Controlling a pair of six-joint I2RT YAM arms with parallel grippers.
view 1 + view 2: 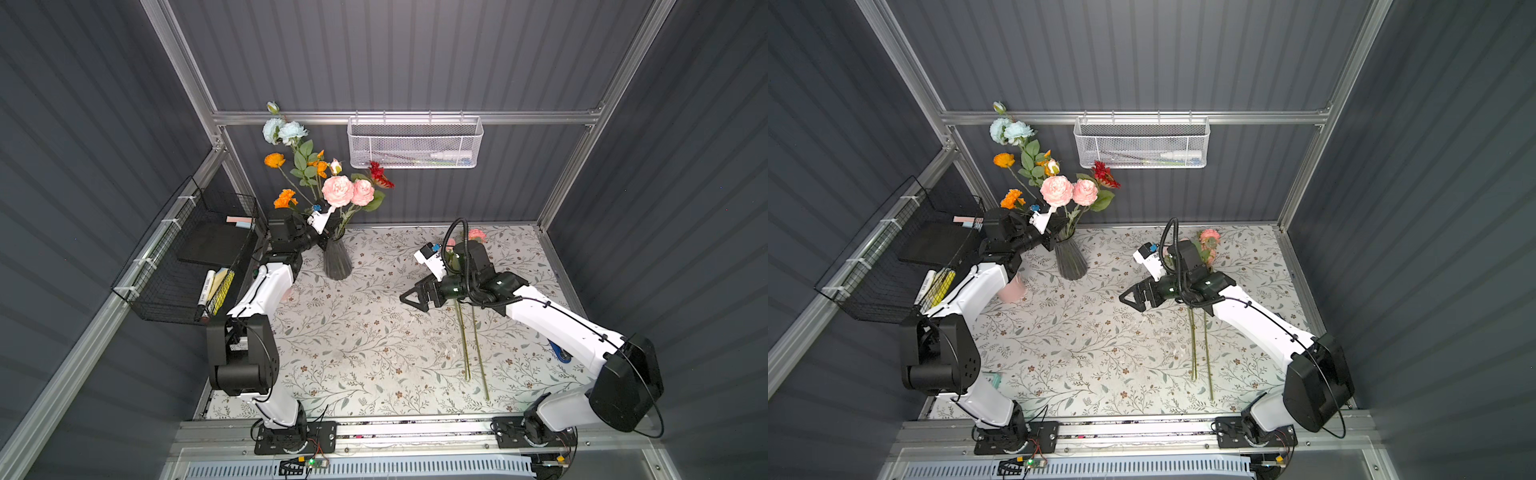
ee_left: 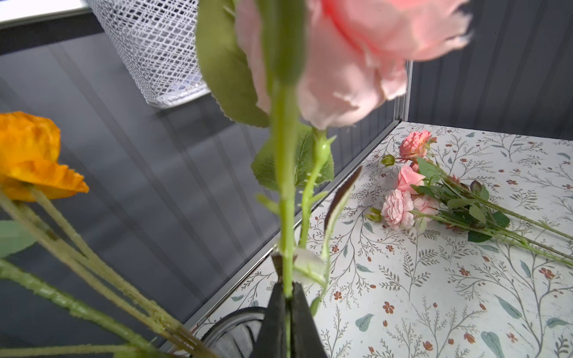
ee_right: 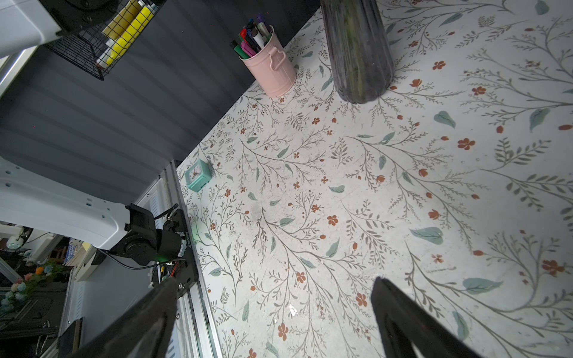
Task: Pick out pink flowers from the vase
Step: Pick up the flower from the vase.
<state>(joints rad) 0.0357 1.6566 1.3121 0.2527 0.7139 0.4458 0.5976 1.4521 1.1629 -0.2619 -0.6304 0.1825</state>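
2 big ruffled pink flowers (image 1: 337,190) on 1 long green stem stand in the dark grey ribbed glass vase (image 1: 337,259). The vase is at the back of the table, near the left arm. So these 2 are not out yet.

The left claw (image 2: 287,297) is right above the mouth of the vase. It is squeezed tight on the green stem of both of those pink flowers. I think it is about to pull them up and out.

More pink flowers, a bunch of smaller ones (image 2: 412,186), lie flat on the white table with the printed leaves and twigs (image 1: 353,345). They are well apart from the vase, over by the right arm, with 2 long thin stems (image 1: 465,345) poking out from under it. That part looks done.

The right claw (image 3: 276,282) is wide open and holds nothing. It hangs over bare table between the vase and the bunch.

The fluffy orange flowers (image 1: 274,160), the spiky dark red flower (image 1: 380,176) and the pale blue flowers (image 1: 282,132) are in the vase too. Those should stay in.

My guess is the job is partly done. 2 pink ones are left to take out, and both are on the stem in the claw's grip now.
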